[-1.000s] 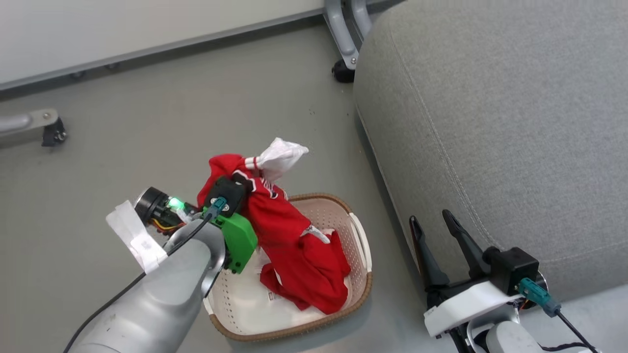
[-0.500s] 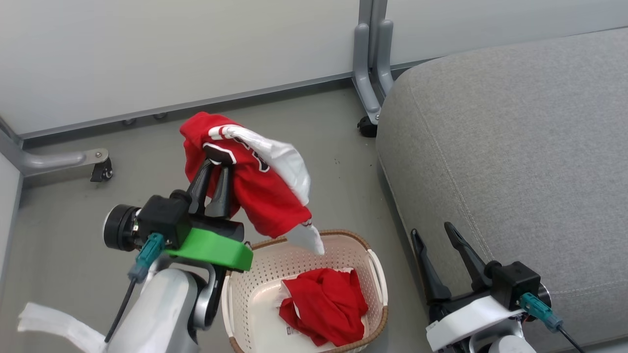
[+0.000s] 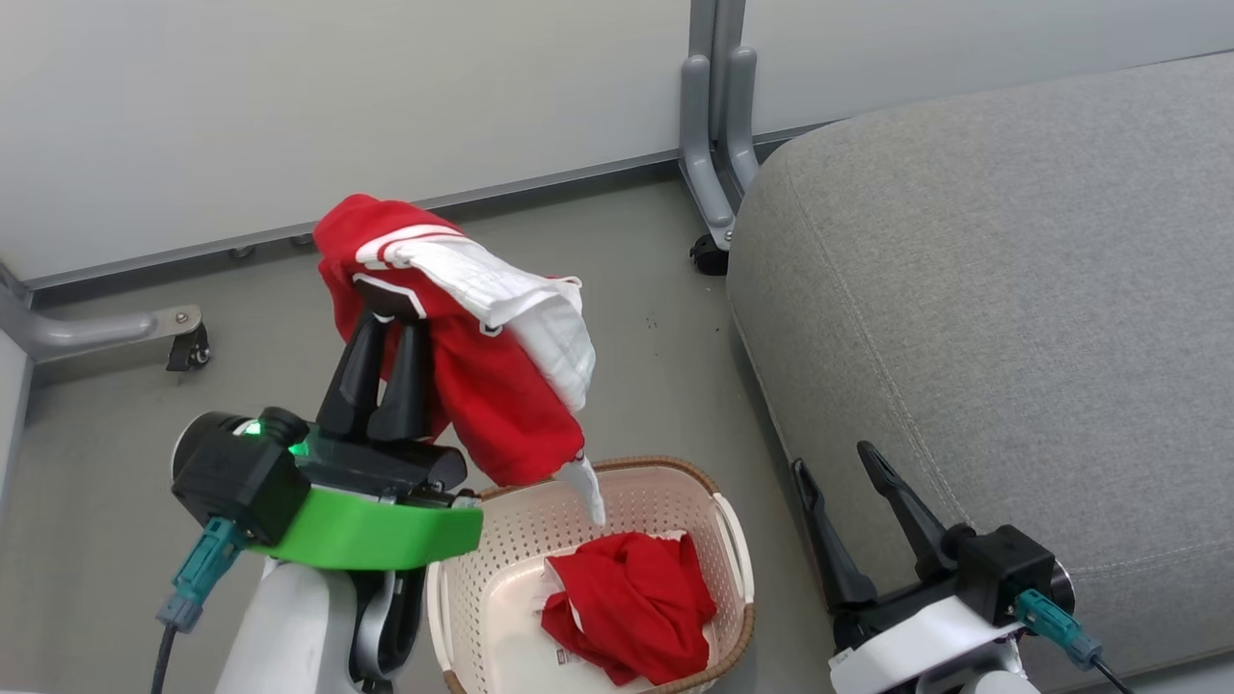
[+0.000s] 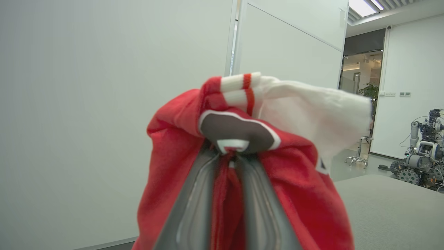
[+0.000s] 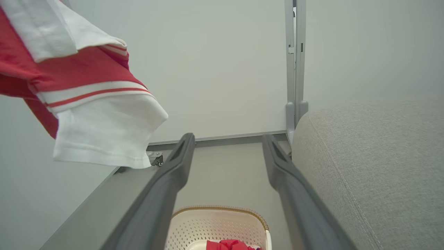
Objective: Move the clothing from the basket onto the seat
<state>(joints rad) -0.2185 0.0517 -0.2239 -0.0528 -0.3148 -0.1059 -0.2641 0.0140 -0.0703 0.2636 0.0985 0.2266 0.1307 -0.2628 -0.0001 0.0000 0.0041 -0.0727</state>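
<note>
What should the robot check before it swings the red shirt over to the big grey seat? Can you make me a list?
1. Left gripper has a firm pinch on the clothing: ok, jaws closed on a bunch of it.
2. Clothing all out of the basket: not ok, a red heap lies inside. Whether it joins the hanging part: cannot tell.
3. Seat has room: ok, nothing lies on the part in view.
4. Right gripper out of the way: probably ok, open, holding nothing, low beside the seat.
5. Clothing high enough to pass the seat's edge: cannot tell.
</note>
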